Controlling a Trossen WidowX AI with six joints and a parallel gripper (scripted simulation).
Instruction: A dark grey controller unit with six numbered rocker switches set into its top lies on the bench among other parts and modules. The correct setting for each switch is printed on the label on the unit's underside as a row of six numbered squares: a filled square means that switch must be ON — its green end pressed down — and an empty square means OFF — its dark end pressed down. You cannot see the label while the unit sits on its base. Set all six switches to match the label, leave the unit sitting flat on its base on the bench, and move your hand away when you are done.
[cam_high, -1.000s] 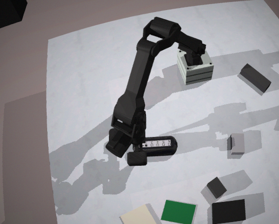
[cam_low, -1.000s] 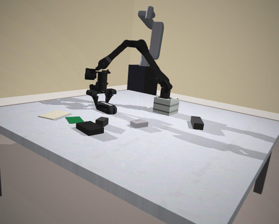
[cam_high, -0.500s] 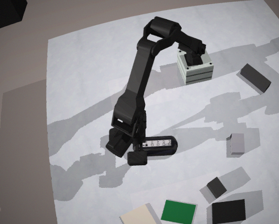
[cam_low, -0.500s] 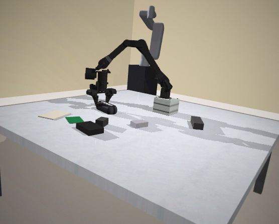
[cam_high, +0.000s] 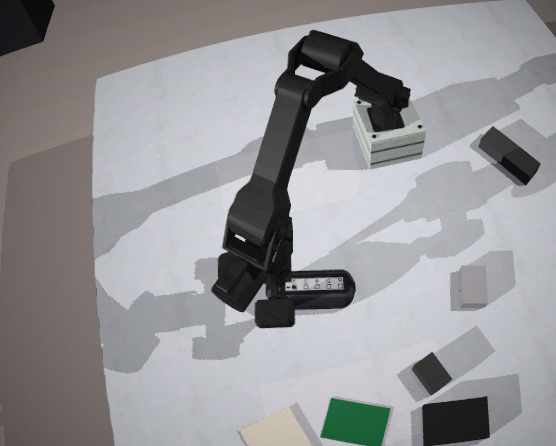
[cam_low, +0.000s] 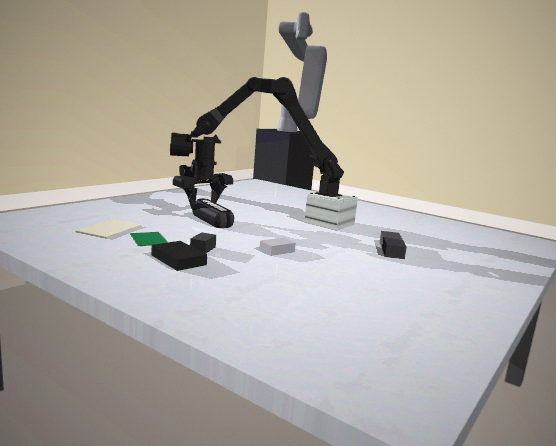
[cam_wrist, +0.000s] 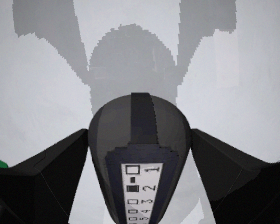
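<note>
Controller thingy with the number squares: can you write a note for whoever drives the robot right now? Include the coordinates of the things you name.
End effector (cam_high: 275, 291) (cam_low: 205, 204) (cam_wrist: 140, 135): fingertips beside both sides of the controller unit (cam_high: 348, 290) (cam_low: 215, 215) (cam_wrist: 112, 117); can't tell if it's gripped.
Unit: upside down on the bench, label (cam_high: 322, 284) (cam_wrist: 142, 185) up.
Done: label is readable. Square 2 is filled; 1, 3, 4, 5 and 6 look empty.
Left: turn it onto its base, check the hidden switches, set 2 ON and the others OFF, move away.
</note>
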